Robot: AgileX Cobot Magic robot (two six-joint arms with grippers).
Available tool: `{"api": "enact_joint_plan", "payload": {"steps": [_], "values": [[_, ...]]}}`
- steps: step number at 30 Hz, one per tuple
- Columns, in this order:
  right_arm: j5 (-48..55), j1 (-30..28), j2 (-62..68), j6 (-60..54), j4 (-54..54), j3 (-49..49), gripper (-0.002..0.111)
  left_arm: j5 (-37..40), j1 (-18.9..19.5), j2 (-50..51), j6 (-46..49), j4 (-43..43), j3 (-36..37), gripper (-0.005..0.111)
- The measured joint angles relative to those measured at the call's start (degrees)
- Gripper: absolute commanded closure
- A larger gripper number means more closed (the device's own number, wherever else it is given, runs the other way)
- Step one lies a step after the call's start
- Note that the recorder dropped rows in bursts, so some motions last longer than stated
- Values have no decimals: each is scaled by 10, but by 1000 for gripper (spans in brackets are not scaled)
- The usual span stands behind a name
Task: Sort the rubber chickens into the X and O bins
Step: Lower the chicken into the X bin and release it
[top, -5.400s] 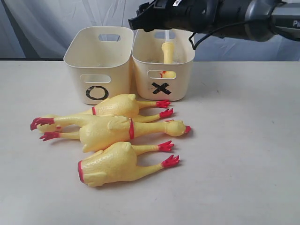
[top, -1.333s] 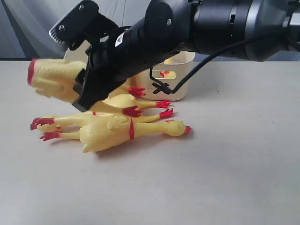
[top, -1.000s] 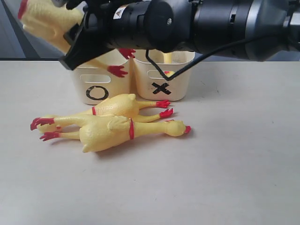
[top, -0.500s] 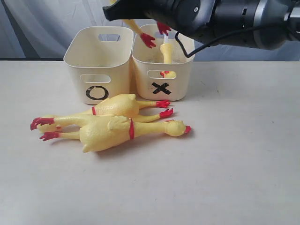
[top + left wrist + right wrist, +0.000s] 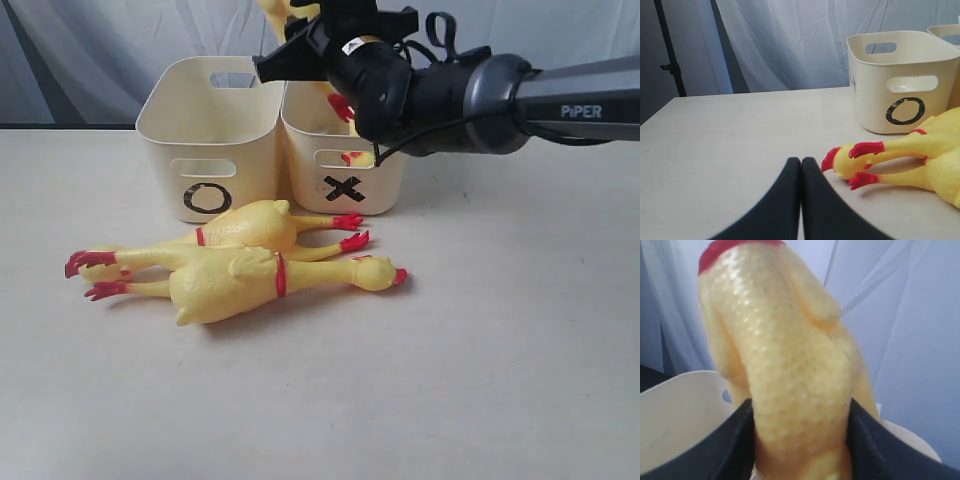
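desk point(image 5: 480, 400): pale, matte, bare across the front and out to the right.
front chicken point(image 5: 230, 285): on its side, head pointing right, red ring mid-body, touching the one behind.
second chicken point(image 5: 255, 225): lying the other way, red feet toward the X bin, just in front of the O bin.
left jaws: pressed shut, tips together, nothing in them; parked well above the desk, well away from the red comb and feet at the left ends of those two.
O bin point(image 5: 165, 150): left of the pair, close beside its twin; inside hidden from here.
X bin point(image 5: 388, 175): one chicken already in, a patch of yellow visible through the handle slot.
right jaws: spread wide and clamped on the fat body of a chicken, red ring end up.
held chicken point(image 5: 790, 365): up high over the bins, roughly above the seam between them, one red foot dangling on the X side.
step in hand: carry and drop, one bird airborne, two waiting on the desk.
next move, by my read: settle squarely over the chosen bin, lower with the feet inside the rim, then release; some risk of the long body catching the shared rims and tipping out.
room: pale blue-grey curtain point(image 5: 100, 50) behind everything, a dark stand point(image 5: 667, 55) off to one side.
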Motion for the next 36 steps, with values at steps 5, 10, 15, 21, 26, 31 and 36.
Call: {"api": "enact_joint_plan", "payload": {"steps": [5, 10, 15, 21, 26, 31, 36], "values": [[-1, 0, 33, 4, 23, -16, 109, 0, 0, 0, 0, 0, 0, 107], [-4, 0, 48, 5, 87, -22, 109, 0, 0, 0, 0, 0, 0, 107], [-4, 0, 49, 7, 174, -23, 109, 0, 0, 0, 0, 0, 0, 107], [1, 0, 49, 7, 191, -23, 109, 0, 0, 0, 0, 0, 0, 107], [11, 0, 49, 7, 214, -23, 109, 0, 0, 0, 0, 0, 0, 107], [11, 0, 49, 8, 218, -23, 105, 0, 0, 0, 0, 0, 0, 107], [14, 0, 49, 8, 219, -23, 69, 0, 0, 0, 0, 0, 0, 107]]}}
